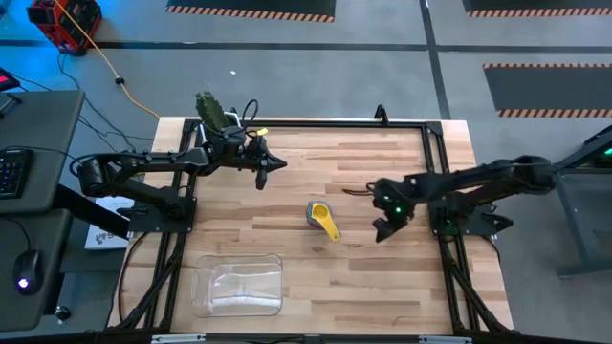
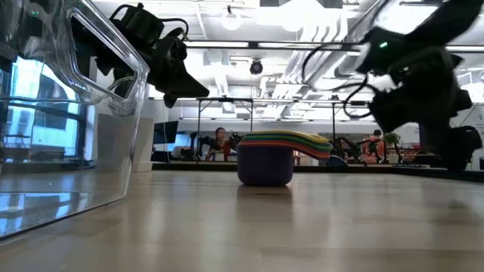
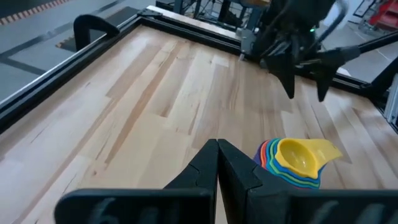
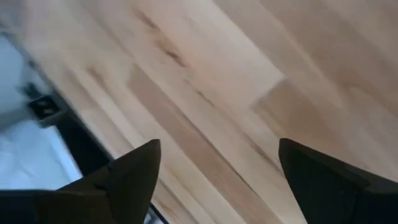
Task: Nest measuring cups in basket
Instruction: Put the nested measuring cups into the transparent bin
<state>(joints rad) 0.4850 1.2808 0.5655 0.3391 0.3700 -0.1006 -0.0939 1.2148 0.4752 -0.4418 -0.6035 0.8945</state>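
The measuring cups (image 1: 322,218) stand nested in one stack on the table's middle, bottom cup on the wood, a yellow cup (image 3: 297,157) on top with its handle toward the near right. The clear basket (image 1: 239,284) rests at the near left. My right gripper (image 1: 382,227) hangs open just right of the stack, nothing between its fingers (image 4: 140,171). My left gripper (image 1: 274,164) is shut and hovers at the far left, pointing toward the stack. In the low view the stack (image 2: 266,160) stands between both grippers.
A green cactus in a pot (image 1: 212,110) stands at the far left corner behind my left arm. A black frame rail (image 1: 335,122) runs along the table's edges. Bare wood lies between the stack and the basket (image 2: 68,113).
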